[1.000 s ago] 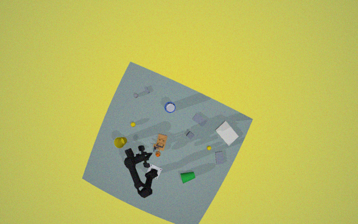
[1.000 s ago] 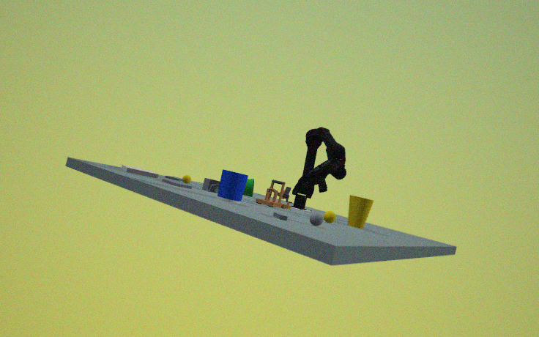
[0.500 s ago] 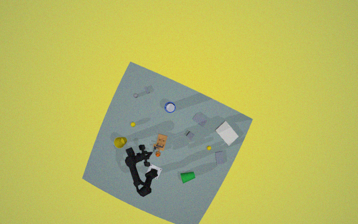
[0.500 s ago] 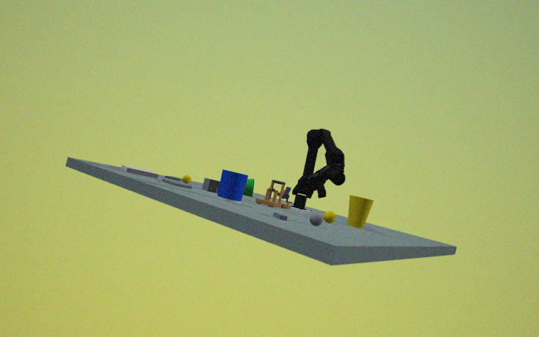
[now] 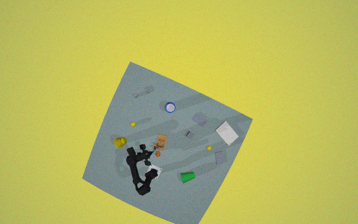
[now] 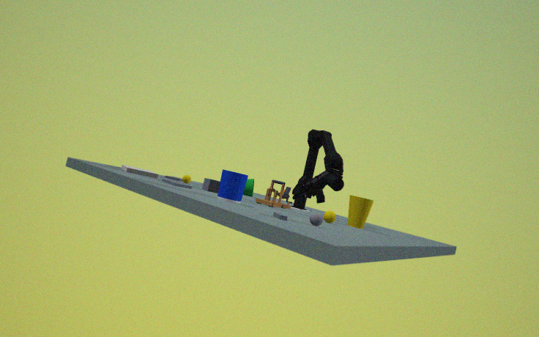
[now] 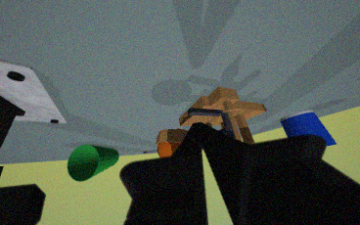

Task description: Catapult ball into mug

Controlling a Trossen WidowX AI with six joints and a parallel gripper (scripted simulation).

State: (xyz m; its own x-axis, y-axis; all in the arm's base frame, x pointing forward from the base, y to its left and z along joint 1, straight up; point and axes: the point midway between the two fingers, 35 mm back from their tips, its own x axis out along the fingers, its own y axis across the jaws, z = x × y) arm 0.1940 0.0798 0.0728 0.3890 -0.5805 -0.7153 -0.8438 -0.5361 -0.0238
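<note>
- Hand [image 5: 152, 152] [image 6: 294, 195] [image 7: 197, 126] was pressed together, nothing btwn the fingers; its tips pointed at the catapult's side, nr the cup end. Contact w/ the dark lever [image 5: 155, 149] there: couldn't tell.
- Catapult [image 5: 162, 141] [image 6: 273, 203] [image 7: 222, 102] stood upright on the worktop [image 5: 184, 203] [image 6: 198, 211] [image 7: 98, 29], just beyond the tips.
- Its long axis, in the top view, ran from the cup end (bottom) up & slightly R, approx. in line w/ the blue mug [image 5: 170, 112] [image 6: 232, 185] [image 7: 307, 128]; front faced the mug.
- Orange ball [image 5: 157, 154] [image 7: 166, 149] sat in the catapult's cup, at the end away from the mug; not yet in the mug.
- Mug stood upright, well apart from the catapult, opening up.
- Yellow cup [image 5: 119, 142] [image 6: 359, 212] stood upright on the worktop; green cup [image 5: 187, 177] [image 6: 249, 187] [image 7: 83, 162] lay nr the arm's white base plate [image 5: 158, 169] [image 7: 34, 93], on its other side; exact tilt n/c.
</note>
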